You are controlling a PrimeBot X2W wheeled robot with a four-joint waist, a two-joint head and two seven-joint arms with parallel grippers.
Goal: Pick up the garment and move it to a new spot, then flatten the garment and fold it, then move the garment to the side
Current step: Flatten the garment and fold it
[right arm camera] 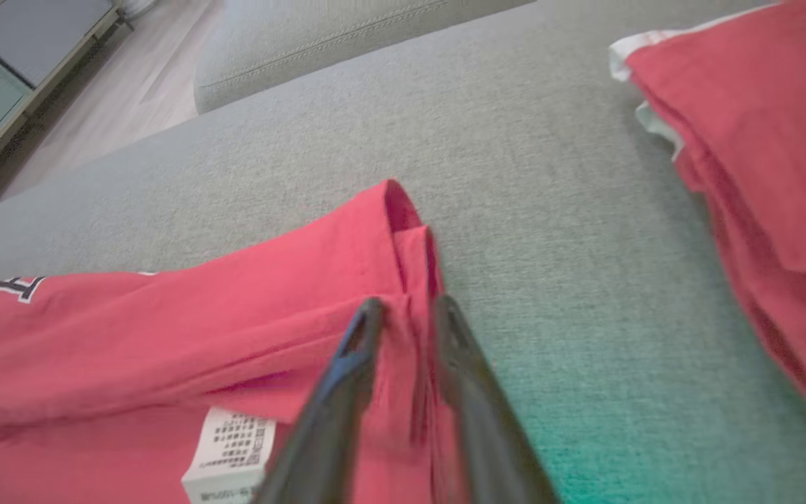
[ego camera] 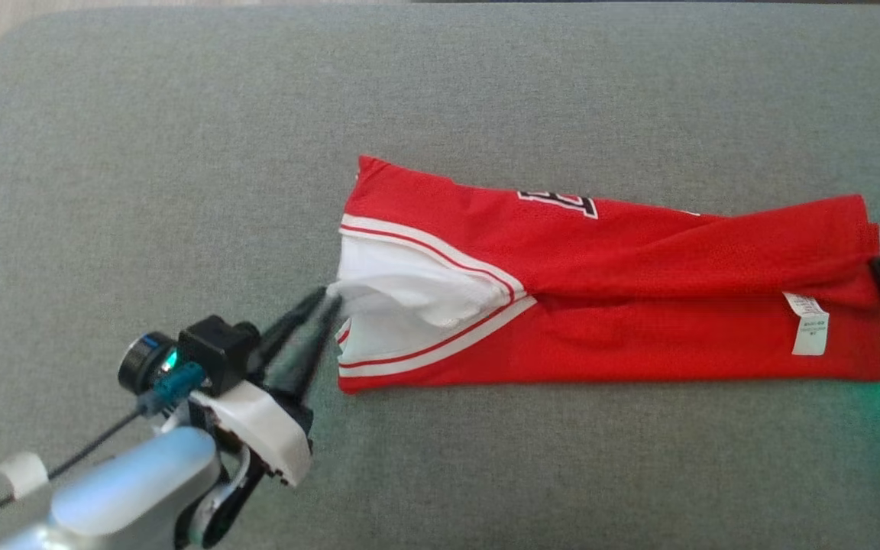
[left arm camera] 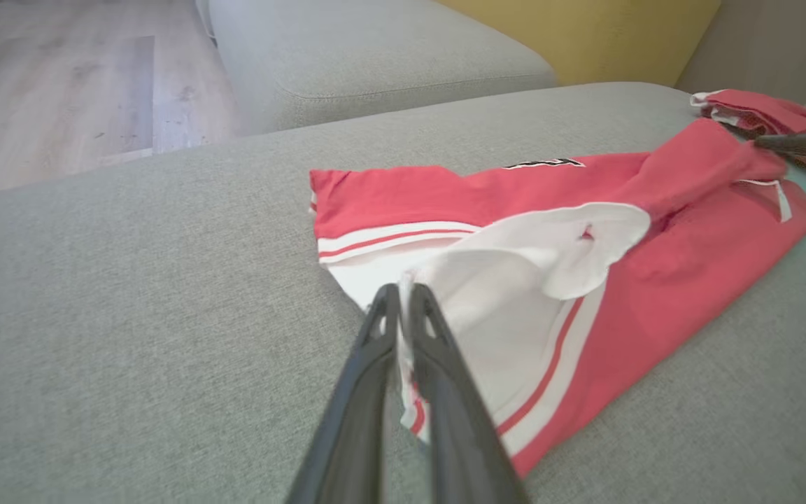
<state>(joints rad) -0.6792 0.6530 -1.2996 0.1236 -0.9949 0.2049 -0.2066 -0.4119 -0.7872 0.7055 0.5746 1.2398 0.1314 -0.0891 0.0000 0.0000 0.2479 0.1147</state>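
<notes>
The left claw (ego camera: 329,296) is closed. Its two dark fingers pinch a tuft of white inner fabric at the left end of a red jersey with white striped trim (ego camera: 638,305). The right claw (right arm camera: 406,304) sits at the opposite end, fingers a little apart with the doubled red hem between them. It does not grip the cloth but merely straddles it.

The jersey lies on a grey woven sofa cushion (ego camera: 180,114), folded lengthwise into a long band. A white care label (ego camera: 810,325) shows near its right end. The long axis runs left to right across the head view, straight from one claw to the other, so each arm is at its own short end. The likely next fold brings one end over the other along that axis.

A second folded red garment (right arm camera: 760,126) lies well apart, beyond the right claw.
</notes>
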